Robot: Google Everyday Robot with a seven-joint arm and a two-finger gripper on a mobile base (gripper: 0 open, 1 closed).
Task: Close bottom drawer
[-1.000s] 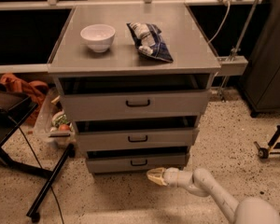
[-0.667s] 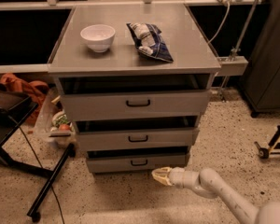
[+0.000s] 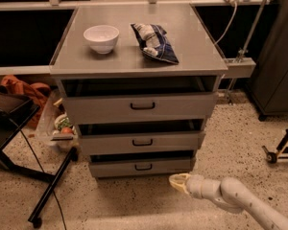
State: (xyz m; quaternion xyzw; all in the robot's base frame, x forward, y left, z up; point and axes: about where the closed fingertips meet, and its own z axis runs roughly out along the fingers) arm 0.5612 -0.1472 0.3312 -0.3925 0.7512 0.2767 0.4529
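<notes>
Bottom drawer [image 3: 110, 168] is the lowest of three in the grey cabinet. It's part open, with a dark gap showing above its front panel. The middle drawer [image 3: 105, 143] and top drawer [image 3: 101, 108] are also out a bit.

The gripper [image 3: 179, 182] is low over the floor, just in front of the bottom drawer's front panel and toward its right end. Its arm comes in from the lower right. The tip points left, roughly along the panel rather than at it. The jaws are closed, and nothing is visibly held. I also can't tell whether the tip is touching the panel; it looks just beside the lower edge.

Key geometry:
- **Panel axis:** its long axis runs left-right in the camera view.
- **Closing direction:** straight back into the cabinet, away from the camera.
- **Drawer position:** it lies behind the jaws and slightly to their left.
- **Handle position:** the handle [image 3: 143, 166] sits mid-panel, left of the tip.

My read is that the next move is a flat push backward on the panel. The contact point is off-centre to the right, so there's a risk of racking the drawer on its slides. I'd shift left toward the handle before pushing, and keep the tip above the panel's lower edge so it doesn't slip under.

The bowl [image 3: 101, 36] and bag [image 3: 153, 42] on the top surface [image 3: 197, 51] are well clear of the move.
</notes>
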